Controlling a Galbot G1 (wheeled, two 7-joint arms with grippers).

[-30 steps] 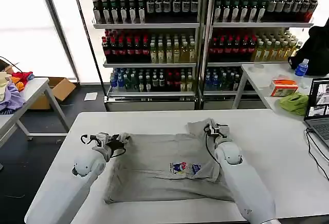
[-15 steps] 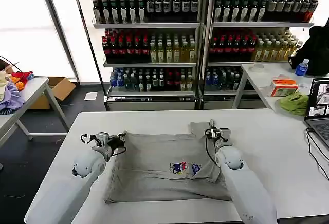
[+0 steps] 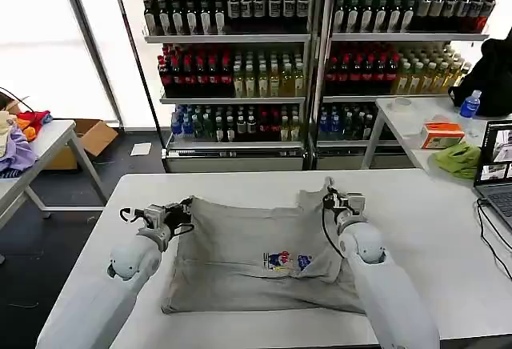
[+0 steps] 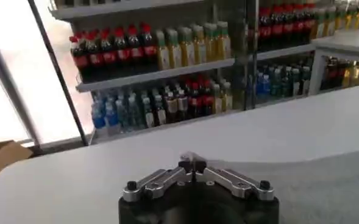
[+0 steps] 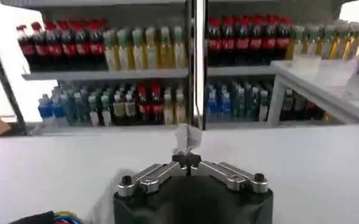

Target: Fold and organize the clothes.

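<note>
Two grippers hold one grey T-shirt [image 3: 256,257] by its far edge above the white table [image 3: 432,229]. The left gripper [image 3: 182,209] has its jaws pinched together on the far left corner of the shirt, and the right gripper [image 3: 330,198] has its jaws pinched together on the far right corner, where a small tuft of cloth sticks up past the fingertips. In the left wrist view the left gripper [image 4: 193,163] shows closed fingers with only a sliver of fabric between them; in the right wrist view the right gripper [image 5: 188,157] pinches a slightly larger flap.

That far edge is raised off the table and sags between the two grips, while the near half of the shirt lies flat on the table, closer to the robot, with its small coloured chest print [image 3: 286,261] facing up in the middle. The shirt appears to be at the start of a fold, far edge to be carried toward the near hem.

The main risk is a lost grip: the left pinch looks thin, and any tug as the arms travel could pull the cloth free and drop that corner. If the arms move unevenly, the sagging middle could bunch up and leave a crooked, wrinkled fold. The near half might also slide across the smooth table.
</note>
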